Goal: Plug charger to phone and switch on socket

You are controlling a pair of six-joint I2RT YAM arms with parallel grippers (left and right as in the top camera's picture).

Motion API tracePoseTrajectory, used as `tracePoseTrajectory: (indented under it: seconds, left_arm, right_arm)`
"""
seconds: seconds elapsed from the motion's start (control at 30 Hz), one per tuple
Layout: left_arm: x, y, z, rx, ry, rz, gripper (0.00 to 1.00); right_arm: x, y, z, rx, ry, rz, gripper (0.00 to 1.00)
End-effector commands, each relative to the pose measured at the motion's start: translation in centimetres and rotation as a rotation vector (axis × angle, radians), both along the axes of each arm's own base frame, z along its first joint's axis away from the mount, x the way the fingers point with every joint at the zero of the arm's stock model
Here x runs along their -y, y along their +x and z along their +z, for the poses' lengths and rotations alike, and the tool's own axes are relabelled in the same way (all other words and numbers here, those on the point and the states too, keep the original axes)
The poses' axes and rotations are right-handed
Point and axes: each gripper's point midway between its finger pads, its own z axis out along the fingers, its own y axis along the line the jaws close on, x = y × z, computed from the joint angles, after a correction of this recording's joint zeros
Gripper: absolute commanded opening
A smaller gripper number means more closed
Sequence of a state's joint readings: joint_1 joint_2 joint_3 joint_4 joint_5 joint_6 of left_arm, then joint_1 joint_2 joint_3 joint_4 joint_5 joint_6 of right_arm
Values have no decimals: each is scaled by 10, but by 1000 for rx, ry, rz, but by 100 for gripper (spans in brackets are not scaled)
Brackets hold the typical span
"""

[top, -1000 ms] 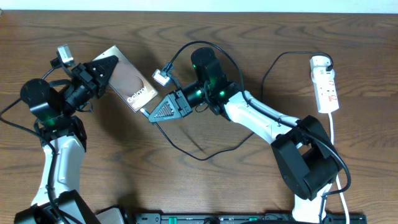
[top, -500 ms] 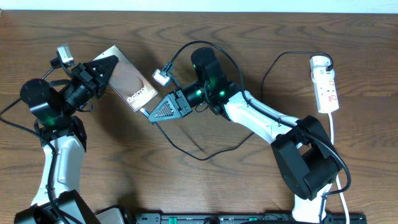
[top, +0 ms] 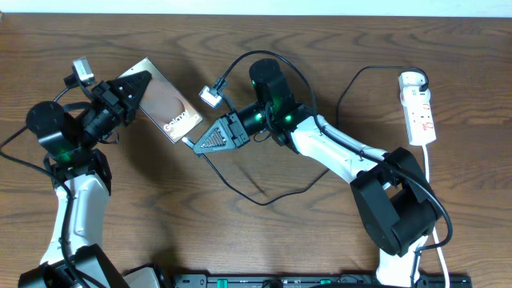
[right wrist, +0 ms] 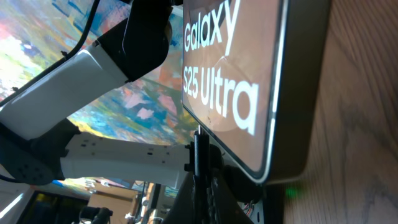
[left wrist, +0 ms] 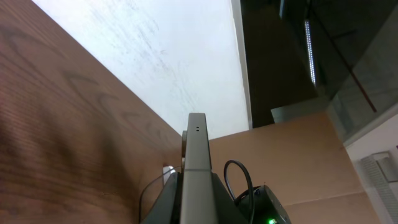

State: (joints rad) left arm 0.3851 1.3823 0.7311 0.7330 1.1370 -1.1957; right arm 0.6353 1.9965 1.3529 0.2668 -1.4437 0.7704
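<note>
The phone [top: 170,102] was held toward the upper left of the desk [top: 240,248]. It was set slantwise, with its glossy brown face turned up in the overhead view and its white lettering near its lower right end. The left tool [top: 134,86] was clamped on the phone's upper left end. In the left wrist view the phone's thin edge was seen rising straight out from between the fingers. The phone was lifted off the desk.

The right tool [top: 198,145] was closed on the charger [top: 258,202] close to its free end and was pointed at the phone's lower right end. In the right wrist view a thin dark tip was seen gripped between the fingers, directly below the face lettered "Galaxy S25 Ultra". The tip was placed just beside the phone's end edge; whether it was seated in the phone could not be told.

From the right tool the charger's thin black cable was trailed in a loop across the middle of the desk. It was then led up and over to the round white plug [top: 412,79] at the far end of the socket [top: 422,114]. The socket was laid lengthwise near the desk's right edge, well apart from the phone. Red markings were seen on its white body, and a white lead [top: 430,176] was run from it toward the near edge.
</note>
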Motion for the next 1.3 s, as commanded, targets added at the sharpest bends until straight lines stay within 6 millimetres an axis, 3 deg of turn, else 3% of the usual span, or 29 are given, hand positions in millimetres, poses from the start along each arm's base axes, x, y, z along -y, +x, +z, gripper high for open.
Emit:
tracePoseTrajectory:
  seconds: [0.0, 0.5, 1.27]
  left_arm:
    - [8, -4, 8, 33, 19, -39, 7]
    - [35, -3, 8, 37, 20, -90, 7]
    - [32, 0, 9, 37, 20, -67, 7]
  right_arm:
    - [-5, 2, 0, 12, -1, -15, 1]
    - [-11, -6, 2, 18, 6, 6, 1]
    - [-11, -3, 2, 21, 6, -5, 1]
